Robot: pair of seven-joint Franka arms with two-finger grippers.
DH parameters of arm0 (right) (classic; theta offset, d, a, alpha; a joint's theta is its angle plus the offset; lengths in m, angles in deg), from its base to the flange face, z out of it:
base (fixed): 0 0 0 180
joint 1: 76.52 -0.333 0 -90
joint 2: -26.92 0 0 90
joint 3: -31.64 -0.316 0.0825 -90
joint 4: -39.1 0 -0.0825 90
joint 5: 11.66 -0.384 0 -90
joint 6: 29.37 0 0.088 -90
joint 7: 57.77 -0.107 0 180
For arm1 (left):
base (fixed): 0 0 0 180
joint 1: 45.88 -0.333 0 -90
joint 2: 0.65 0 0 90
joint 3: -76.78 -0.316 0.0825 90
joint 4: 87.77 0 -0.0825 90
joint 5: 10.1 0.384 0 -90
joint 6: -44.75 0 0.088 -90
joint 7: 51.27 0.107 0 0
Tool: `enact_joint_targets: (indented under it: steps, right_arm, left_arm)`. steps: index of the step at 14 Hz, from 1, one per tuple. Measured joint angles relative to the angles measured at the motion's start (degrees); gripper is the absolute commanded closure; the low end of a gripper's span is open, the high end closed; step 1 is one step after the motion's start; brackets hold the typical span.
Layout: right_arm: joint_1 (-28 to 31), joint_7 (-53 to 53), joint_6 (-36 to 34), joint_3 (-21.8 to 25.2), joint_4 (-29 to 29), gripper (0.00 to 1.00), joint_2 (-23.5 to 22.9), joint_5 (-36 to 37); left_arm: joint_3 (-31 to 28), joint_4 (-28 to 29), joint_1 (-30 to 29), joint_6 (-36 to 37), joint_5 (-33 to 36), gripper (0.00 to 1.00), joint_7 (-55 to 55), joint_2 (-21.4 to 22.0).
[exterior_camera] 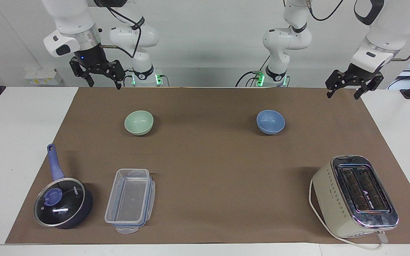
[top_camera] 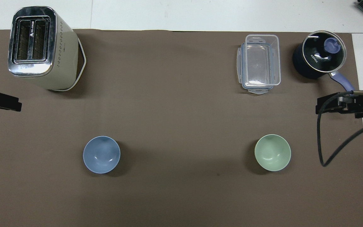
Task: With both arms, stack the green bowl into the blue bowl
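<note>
The green bowl (exterior_camera: 139, 122) stands upright on the brown mat toward the right arm's end, also in the overhead view (top_camera: 273, 152). The blue bowl (exterior_camera: 271, 122) stands upright toward the left arm's end, level with it and well apart (top_camera: 101, 154). Both bowls are empty. My right gripper (exterior_camera: 105, 85) hangs open and empty in the air over the mat's edge at the right arm's end (top_camera: 320, 108). My left gripper (exterior_camera: 342, 95) hangs open and empty over the mat's edge at the left arm's end (top_camera: 14, 105). Neither gripper touches a bowl.
A cream toaster (exterior_camera: 356, 195) stands farther from the robots at the left arm's end. A clear plastic container (exterior_camera: 130, 201) and a dark lidded pan with a blue handle (exterior_camera: 62, 202) stand farther out at the right arm's end. The brown mat (exterior_camera: 208, 170) covers the table.
</note>
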Motion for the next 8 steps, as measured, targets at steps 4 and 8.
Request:
enact_joint_targets:
  steps: [4, 8]
  right_arm:
    - [0.0, 0.0, 0.0, 0.0, 0.0, 0.00, 0.0, 0.0]
    - [0.0, 0.0, 0.0, 0.3, 0.0, 0.00, 0.0, 0.0]
  left_arm:
    - [0.1, 0.8, 0.0, 0.0, 0.0, 0.00, 0.0, 0.1]
    - [0.2, 2.9, 0.0, -0.6, -0.3, 0.00, 0.0, 0.5]
